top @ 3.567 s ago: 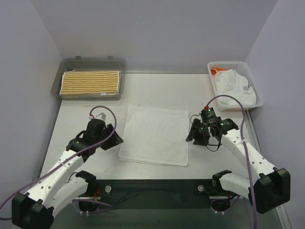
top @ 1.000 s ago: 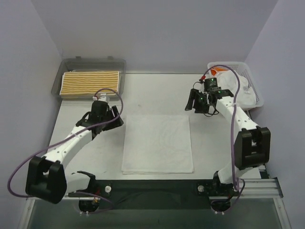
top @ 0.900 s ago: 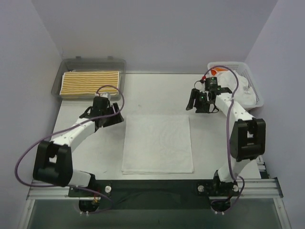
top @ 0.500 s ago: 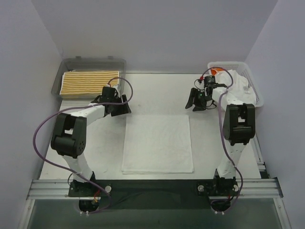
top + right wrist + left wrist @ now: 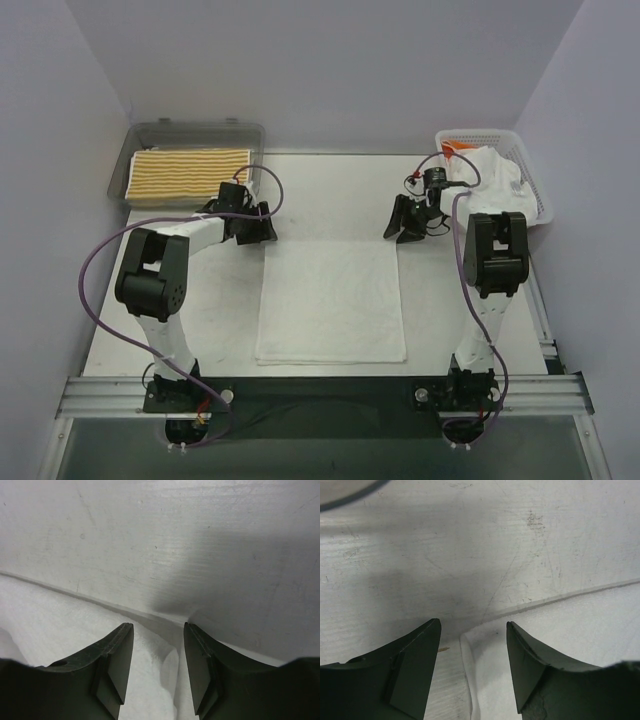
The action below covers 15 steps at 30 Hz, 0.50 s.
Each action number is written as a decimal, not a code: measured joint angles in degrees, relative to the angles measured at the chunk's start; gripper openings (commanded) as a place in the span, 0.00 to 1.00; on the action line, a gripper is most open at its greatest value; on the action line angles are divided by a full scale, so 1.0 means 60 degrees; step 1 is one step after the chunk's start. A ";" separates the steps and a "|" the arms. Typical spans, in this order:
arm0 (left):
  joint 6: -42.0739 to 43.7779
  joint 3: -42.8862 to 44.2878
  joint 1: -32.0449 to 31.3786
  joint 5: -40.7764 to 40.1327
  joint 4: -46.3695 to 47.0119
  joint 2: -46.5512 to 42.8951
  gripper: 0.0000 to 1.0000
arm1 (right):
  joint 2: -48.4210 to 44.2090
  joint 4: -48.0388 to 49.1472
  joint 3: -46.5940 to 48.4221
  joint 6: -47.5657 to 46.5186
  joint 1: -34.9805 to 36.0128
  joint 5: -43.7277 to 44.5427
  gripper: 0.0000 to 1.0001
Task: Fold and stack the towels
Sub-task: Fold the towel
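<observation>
**A:** So, how far along does this look?

**B:** Early, I'd judge. The white towel (image 5: 331, 300) lies flat on the bench (image 5: 330, 190) and hasn't been folded down to stacking size. A yellow-and-white striped towel (image 5: 188, 175) already lies folded in the grey tray (image 5: 195, 132), beyond its far-left corner. More white cloth (image 5: 490, 178) is heaped in the basket (image 5: 537, 205), off its far-right corner.

**A:** And the arms?

**B:** The left end effector (image 5: 262, 232) is at the towel's far-left corner and the right end effector (image 5: 400, 230) at its far-right corner. Both are spread. In the wrist views each straddles its corner, with cloth between the jaws but nothing pinched.

**A:** Is there room to work?

**B:** The far edge runs straight between them, with bare bench beyond it and along both sides. The tray is near the left corner, so lifting up and toward the towel's near edge looks safer than swinging outward.
</observation>
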 measured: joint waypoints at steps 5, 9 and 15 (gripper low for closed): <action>0.0069 -0.0007 0.0000 0.0022 -0.0015 0.0000 0.66 | 0.0000 -0.0007 -0.0124 -0.0069 -0.0015 -0.0284 0.38; 0.0102 -0.0018 0.0004 0.0051 -0.0007 0.0000 0.68 | 0.0007 -0.0033 -0.0204 -0.0124 -0.0073 -0.0353 0.26; 0.0255 -0.0018 0.0000 0.0193 0.0007 0.0000 0.74 | 0.0018 -0.0055 -0.0259 -0.0219 -0.0135 -0.0361 0.00</action>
